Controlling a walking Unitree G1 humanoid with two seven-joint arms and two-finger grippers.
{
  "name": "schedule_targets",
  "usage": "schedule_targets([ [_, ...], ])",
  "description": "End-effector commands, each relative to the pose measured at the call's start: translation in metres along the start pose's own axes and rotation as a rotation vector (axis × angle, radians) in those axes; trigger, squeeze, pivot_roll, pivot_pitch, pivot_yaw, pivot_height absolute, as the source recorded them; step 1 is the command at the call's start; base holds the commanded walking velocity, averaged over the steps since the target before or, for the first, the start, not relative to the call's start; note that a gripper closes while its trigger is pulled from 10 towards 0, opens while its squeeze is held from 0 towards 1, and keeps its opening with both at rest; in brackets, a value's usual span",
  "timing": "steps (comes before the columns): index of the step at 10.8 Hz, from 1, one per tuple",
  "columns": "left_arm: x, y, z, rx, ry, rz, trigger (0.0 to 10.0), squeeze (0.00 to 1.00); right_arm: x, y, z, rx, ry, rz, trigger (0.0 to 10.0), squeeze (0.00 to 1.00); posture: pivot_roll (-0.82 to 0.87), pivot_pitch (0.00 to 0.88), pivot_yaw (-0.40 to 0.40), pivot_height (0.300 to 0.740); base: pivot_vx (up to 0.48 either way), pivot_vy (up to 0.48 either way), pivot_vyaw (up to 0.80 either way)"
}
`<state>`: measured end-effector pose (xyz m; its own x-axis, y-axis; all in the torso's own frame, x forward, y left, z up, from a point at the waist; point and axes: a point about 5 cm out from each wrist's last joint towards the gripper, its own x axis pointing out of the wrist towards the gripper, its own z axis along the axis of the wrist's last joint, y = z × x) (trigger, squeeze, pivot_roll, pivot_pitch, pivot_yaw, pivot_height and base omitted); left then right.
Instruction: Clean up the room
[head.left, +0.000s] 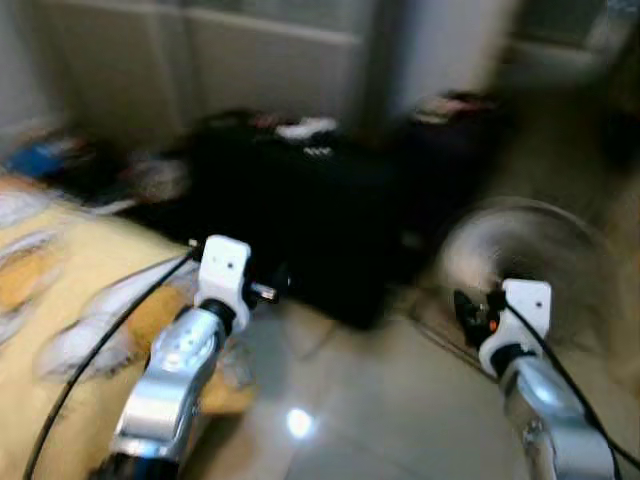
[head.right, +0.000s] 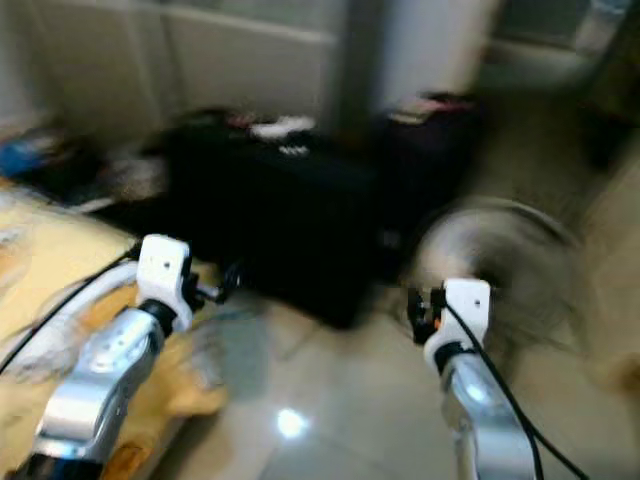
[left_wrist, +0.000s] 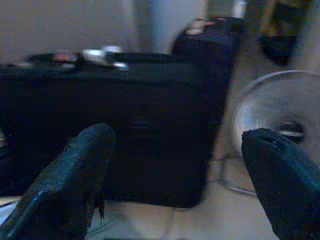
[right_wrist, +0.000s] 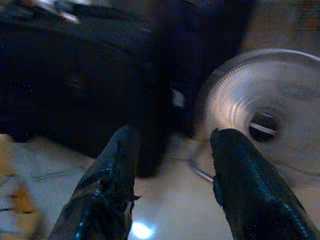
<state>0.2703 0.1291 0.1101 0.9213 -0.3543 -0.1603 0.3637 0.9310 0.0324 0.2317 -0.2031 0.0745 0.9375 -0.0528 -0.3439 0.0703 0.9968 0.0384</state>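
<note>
1. One yellow patterned blanket (head.left: 70, 290) lies at the far left, its edge reaching the pale tiled floor (head.left: 380, 400); the head views are blurred.
2. Clutter (head.left: 60, 160) sits on the floor behind the blanket, against the wall, too smeared to identify.
3. The left gripper (left_wrist: 175, 165) is raised over the blanket's edge, its two black fingers (left_wrist: 75, 175) spread wide apart and holding nothing.
4. A large black case (head.left: 300, 220) stands on the floor ahead of both arms, with small light items (head.left: 305, 128) on top.
5. A second dark case (head.left: 450, 150) stands just behind it, to the right.
6. The right gripper (right_wrist: 172, 175) hovers above the floor, fingers apart and empty.
7. A round floor fan (head.left: 530, 260) stands right of the cases, near the right gripper.
</note>
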Motion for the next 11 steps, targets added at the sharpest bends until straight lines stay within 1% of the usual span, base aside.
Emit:
schedule_targets([
  [1,-0.001,0.004,0.002,0.006,-0.005,0.009,10.0,0.0,0.003,0.004,0.008,0.004,-0.031,0.024,10.0,0.0,-0.06,0.0,-0.01,0.74,0.322,0.0,0.0],
  [2,-0.002,0.009,-0.002,-0.006,0.006,0.043,10.0,0.0,0.004,0.005,0.009,0.013,-0.043,0.033,10.0,0.0,-0.05,0.0,-0.014,0.74,0.277,0.0,0.0],
  [3,-0.005,0.014,-0.007,-0.007,0.023,0.077,10.0,0.0,0.005,0.003,0.009,0.019,-0.042,0.0,10.0,0.0,-0.05,0.0,-0.015,0.74,0.0,0.0,0.0],
  [4,-0.007,0.017,-0.01,0.003,0.047,0.093,10.0,0.0,0.006,0.004,0.009,0.014,-0.039,0.01,10.0,0.0,-0.05,0.0,-0.013,0.74,0.0,0.0,0.0],
  [6,-0.012,0.021,-0.012,0.021,0.061,0.111,10.0,0.0,0.006,0.009,0.009,0.019,-0.049,0.028,10.0,0.0,-0.04,0.0,-0.01,0.74,0.0,0.0,0.0],
  [7,-0.017,0.025,-0.012,0.052,0.082,0.122,10.0,0.0,0.007,0.011,0.011,0.024,-0.074,0.049,10.0,0.0,-0.04,0.0,-0.005,0.74,0.0,0.0,0.0],
  [9,-0.023,0.027,-0.012,0.055,0.092,0.12,10.0,0.0,0.007,0.011,0.012,0.029,-0.08,0.074,10.0,0.0,-0.03,0.0,0.001,0.74,0.0,0.0,0.0],
  [11,-0.026,0.028,-0.01,0.047,0.093,0.116,10.0,0.0,0.004,0.011,0.006,0.033,-0.058,0.077,10.0,0.0,-0.03,0.0,0.004,0.74,0.0,0.0,0.0],
])
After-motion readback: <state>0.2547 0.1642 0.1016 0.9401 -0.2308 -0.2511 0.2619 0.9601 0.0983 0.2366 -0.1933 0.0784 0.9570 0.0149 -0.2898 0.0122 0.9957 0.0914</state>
